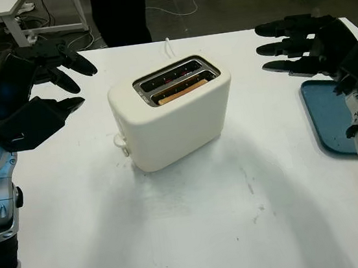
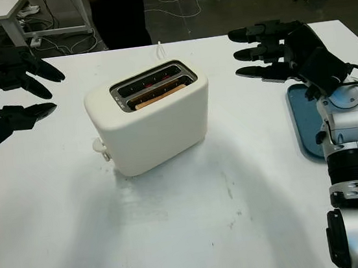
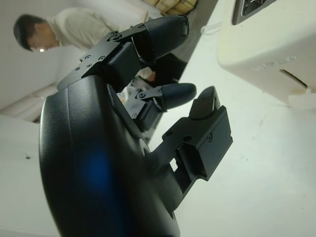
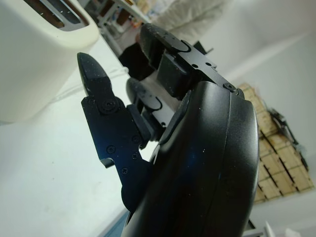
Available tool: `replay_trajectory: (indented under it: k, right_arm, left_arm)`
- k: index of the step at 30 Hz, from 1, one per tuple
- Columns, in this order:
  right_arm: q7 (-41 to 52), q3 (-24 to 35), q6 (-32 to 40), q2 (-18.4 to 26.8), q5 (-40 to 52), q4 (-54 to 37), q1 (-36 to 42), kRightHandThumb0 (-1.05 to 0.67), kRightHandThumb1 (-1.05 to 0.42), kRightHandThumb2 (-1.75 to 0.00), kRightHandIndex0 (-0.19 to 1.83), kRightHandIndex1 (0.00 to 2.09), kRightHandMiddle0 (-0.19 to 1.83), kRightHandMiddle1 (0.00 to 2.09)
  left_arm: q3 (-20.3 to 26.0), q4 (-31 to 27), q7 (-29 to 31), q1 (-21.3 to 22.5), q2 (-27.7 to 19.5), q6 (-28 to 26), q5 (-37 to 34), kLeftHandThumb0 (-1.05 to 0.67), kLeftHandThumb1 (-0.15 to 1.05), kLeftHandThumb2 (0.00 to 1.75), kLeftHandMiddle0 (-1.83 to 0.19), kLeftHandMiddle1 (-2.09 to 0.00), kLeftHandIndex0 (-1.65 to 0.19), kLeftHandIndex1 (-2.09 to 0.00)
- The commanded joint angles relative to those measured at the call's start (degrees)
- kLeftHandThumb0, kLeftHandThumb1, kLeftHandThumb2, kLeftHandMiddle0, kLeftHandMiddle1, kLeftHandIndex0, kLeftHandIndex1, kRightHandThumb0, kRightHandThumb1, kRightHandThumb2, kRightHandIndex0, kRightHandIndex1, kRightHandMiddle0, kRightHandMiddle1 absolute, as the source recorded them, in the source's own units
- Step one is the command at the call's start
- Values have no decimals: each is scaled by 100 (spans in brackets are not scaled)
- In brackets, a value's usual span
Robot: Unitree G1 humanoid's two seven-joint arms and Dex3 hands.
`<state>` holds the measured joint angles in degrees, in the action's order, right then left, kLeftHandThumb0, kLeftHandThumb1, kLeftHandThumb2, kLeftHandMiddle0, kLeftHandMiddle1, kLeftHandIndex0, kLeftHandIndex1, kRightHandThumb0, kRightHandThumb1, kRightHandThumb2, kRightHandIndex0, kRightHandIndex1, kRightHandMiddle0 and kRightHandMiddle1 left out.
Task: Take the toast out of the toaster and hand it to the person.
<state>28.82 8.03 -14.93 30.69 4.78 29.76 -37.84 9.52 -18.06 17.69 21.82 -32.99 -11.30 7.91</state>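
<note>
At the left side of the white table [image 1: 198, 236], the robot's black three-fingered left hand [image 1: 45, 85] is raised above the surface with nothing in it, released, its fingers [image 1: 75, 62] pointing toward the middle of the table and well apart from the appliance. In the left wrist view a person in a light top [image 3: 74, 27] is seen beyond that hand, past the far edge of the table. In the middle of the table stands the cream-white two-slot plastic toaster [image 1: 174, 118], set at an angle, with a small lever knob [image 1: 121, 142] sticking out of its near left end and a white cord [image 1: 169, 43] trailing from behind it toward the far edge. The light-brown slice of toast [image 1: 182, 92] sits down inside the nearer slot, only its top edge visible, level with the metal rim; the farther slot shows dark with a faint red glow. That person, in dark trousers [image 1: 120, 14], stands at the far edge of the table behind the toaster. To the right, the robot's black right hand [image 2: 280, 49] hovers above the table, likewise released and holding nothing, its fingers [image 2: 251, 33] pointing left toward the toaster but clear of it. Below and behind that hand a blue flat tray with rounded corners [image 1: 326, 116] lies at the table's right edge.
</note>
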Motion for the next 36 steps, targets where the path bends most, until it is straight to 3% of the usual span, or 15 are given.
replay_trajectory:
  k: [1, 36]
  right_arm:
    - [-21, 16, 14, -44, 48, 12, 46, -27, -77, 0, 92, 1, 83, 1]
    - [-9, 21, -57, -29, 78, -44, 123, -28, -77, 0, 93, 1, 84, 0]
  left_arm:
    - [-47, -3, -53, 46, -13, 1, 77, 44, 55, 54, -77, -117, -75, -93]
    - [-37, -54, -33, -5, 61, 40, 43, 48, 54, 57, -77, -118, -73, -97]
